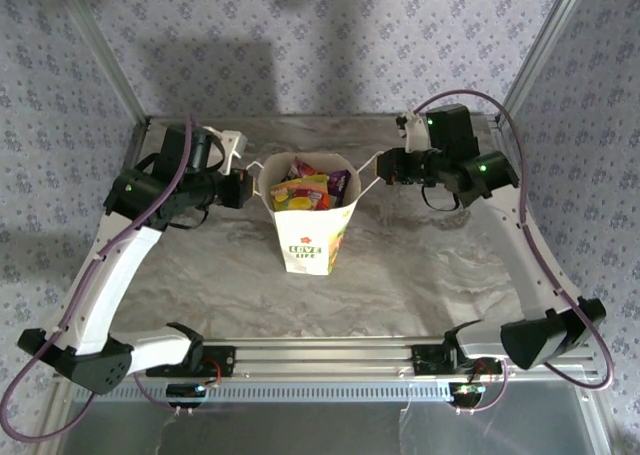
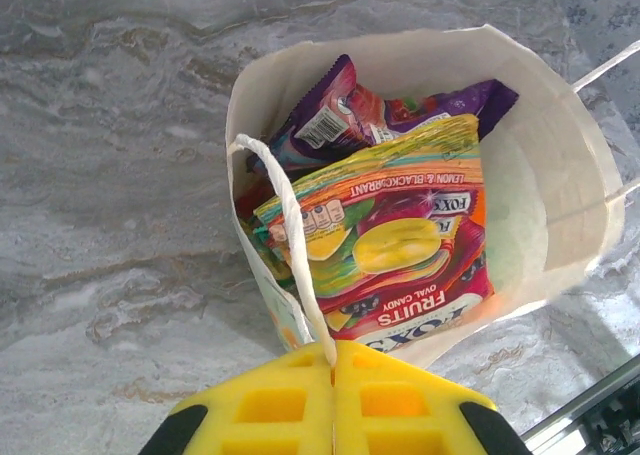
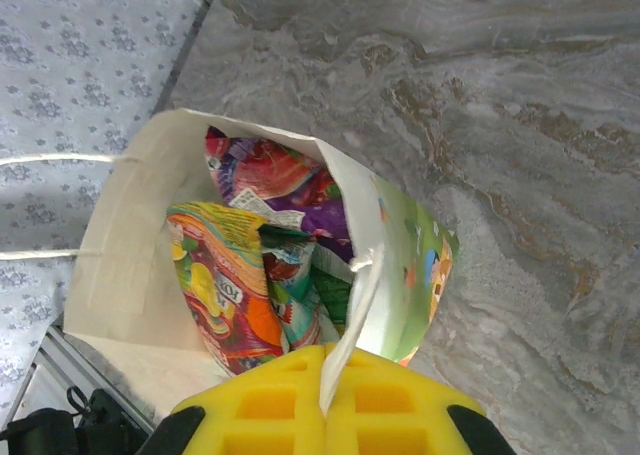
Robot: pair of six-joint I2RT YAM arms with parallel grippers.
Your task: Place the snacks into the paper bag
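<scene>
Top external view showed the paper bag [image 1: 308, 245] standing on the surface [image 1: 450, 275], snacks [image 1: 300, 192] inside. Left fingers [image 2: 270, 405] and right fingers [image 3: 390, 403] each pinched shut on a cord handle [image 2: 290, 225]; uneven pulling could tear paper or tip it.

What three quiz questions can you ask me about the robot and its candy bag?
1. True or false: the glossy foil snack packets lie scattered on the grey marble table.
2. What does the left gripper pinch? A: a white cord handle. B: a purple packet. C: nothing.
3. Fill in: the small white printed paper bag stands ____ between the two arms.

Key: 1 false, they sit inside the bag. 2 A. 3 upright.
</scene>
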